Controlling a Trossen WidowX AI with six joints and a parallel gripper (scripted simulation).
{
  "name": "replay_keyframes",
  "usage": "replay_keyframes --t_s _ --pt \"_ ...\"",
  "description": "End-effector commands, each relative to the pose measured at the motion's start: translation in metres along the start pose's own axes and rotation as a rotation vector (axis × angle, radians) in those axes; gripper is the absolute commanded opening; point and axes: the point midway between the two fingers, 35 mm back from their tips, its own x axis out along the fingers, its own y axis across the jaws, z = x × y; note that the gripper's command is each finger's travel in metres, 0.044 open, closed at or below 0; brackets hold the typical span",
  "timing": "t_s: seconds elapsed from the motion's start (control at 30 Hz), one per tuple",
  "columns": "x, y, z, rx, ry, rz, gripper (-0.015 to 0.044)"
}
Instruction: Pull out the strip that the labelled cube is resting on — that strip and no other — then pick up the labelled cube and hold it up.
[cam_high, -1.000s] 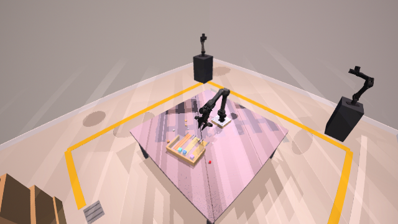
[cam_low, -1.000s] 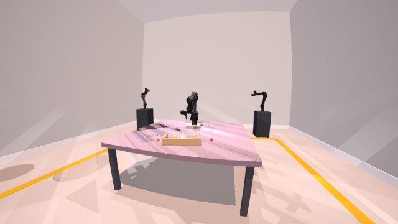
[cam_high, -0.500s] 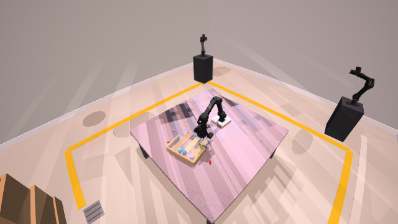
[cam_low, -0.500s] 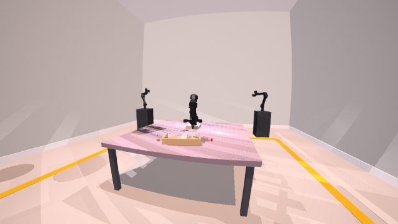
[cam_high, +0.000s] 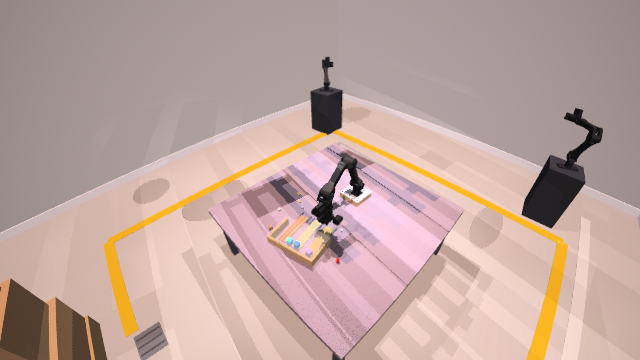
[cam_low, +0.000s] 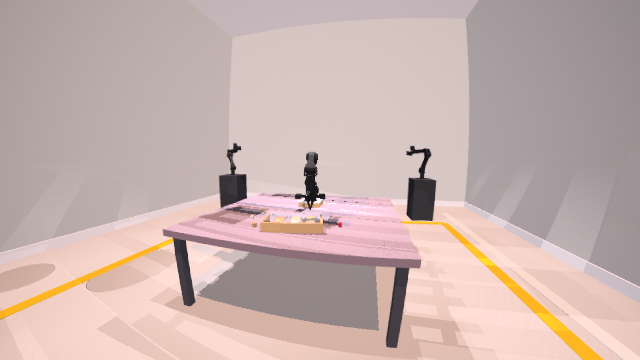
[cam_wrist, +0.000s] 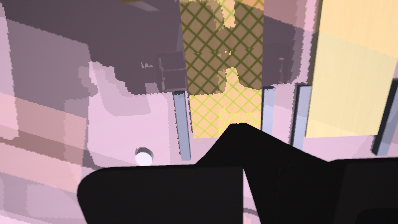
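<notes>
the black metal-look jaws (cam_high: 327, 221) (cam_low: 310, 205) are closed together at the near end of the yellow cross-hatched flat strip (cam_high: 320, 243) (cam_wrist: 225, 114); contact is unclear. the lilac labelled cube (cam_high: 309, 252) rests on its far end. beside it lies a plain pale strip (cam_high: 309, 233) (cam_wrist: 350, 90), inside low wooden walls (cam_high: 294, 253) (cam_low: 292, 228) on the pink worktop (cam_high: 390, 260) (cam_low: 370, 246).

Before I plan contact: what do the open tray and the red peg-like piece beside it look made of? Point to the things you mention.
Tray (cam_high: 295, 254) (cam_low: 292, 228): probably wood, matte; tan walls, no shine.
Red piece (cam_high: 338, 260) (cam_low: 340, 224): possibly painted wood or plastic; solid saturated red, too small to judge finish.
</notes>
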Motion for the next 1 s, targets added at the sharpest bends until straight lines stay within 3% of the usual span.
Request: replay_keyframes --t_s 0.0,0.97 --pt "0.008 0.001 -0.001 -0.002 0.005 0.002 0.0000" --pt "0.052 0.003 -0.004 -0.002 0.005 0.003 0.0000"
